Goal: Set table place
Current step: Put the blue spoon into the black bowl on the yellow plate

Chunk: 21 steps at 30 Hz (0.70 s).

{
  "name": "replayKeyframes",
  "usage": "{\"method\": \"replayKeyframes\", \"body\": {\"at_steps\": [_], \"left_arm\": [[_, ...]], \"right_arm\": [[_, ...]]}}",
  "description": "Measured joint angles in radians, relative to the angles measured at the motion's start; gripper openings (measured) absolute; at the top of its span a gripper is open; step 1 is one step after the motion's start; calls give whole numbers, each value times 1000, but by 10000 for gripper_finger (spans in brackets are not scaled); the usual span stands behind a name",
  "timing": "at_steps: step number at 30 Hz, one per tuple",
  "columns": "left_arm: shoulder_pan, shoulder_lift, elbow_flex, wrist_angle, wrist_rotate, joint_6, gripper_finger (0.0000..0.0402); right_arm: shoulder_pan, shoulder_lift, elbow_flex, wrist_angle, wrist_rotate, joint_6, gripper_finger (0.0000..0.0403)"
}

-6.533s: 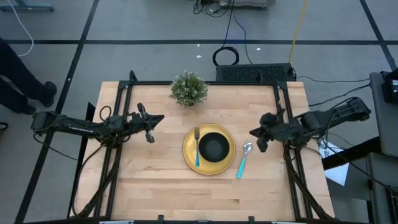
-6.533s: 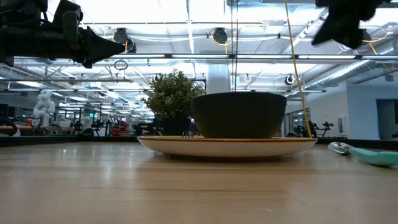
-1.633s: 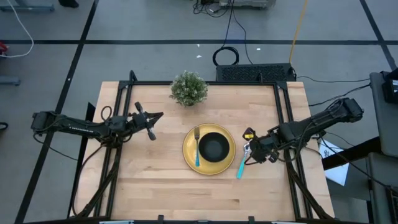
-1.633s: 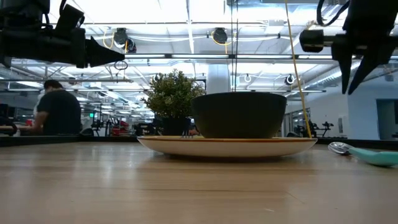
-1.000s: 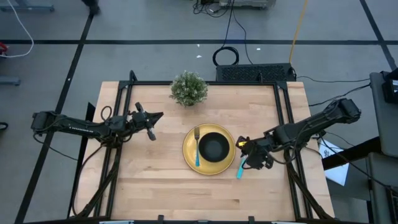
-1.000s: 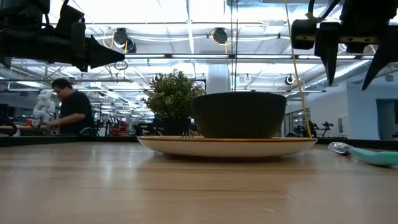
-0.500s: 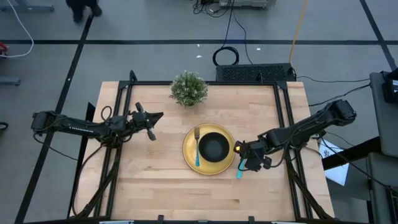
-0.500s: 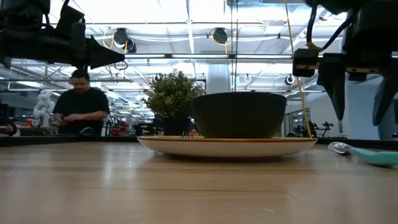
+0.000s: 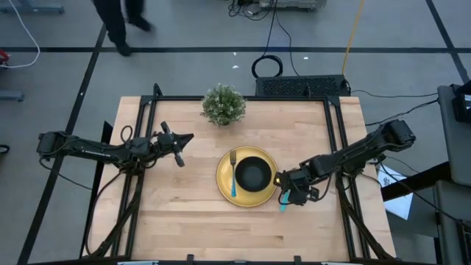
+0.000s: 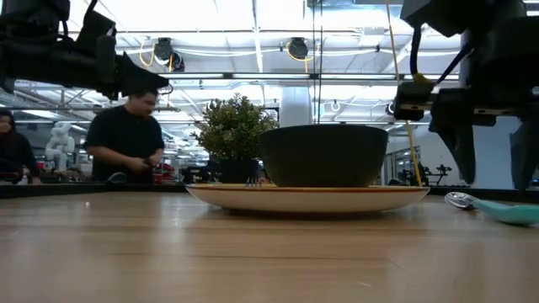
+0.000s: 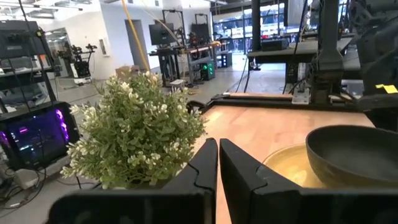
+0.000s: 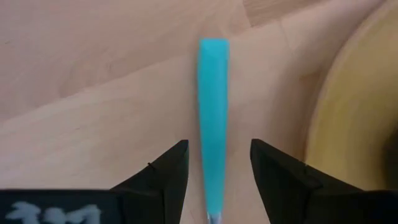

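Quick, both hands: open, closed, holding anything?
Left hand: closed, empty, waiting beside the bushy green potted plant.
Right hand: open, straddling the light-blue spoon handle, not gripping.

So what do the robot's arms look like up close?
Both arms are thin, dark and jointed, with black cables looping along them. The left arm has small white lettering on its side. The right arm carries a little yellow tag near its end effector, which has two black, wedge-shaped fingers.
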Motion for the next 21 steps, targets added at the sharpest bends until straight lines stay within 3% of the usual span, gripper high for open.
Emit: {"method": "replayKeyframes", "body": {"at_steps": [17,21], "left_arm": [[0,0,0,-14,0,-23,24],[0,0,0,-14,0,-23,24]], "right_arm": [[-44,56,0,24,-16,-79,162],[-59,59,0,25,-62,-74,162]]}}
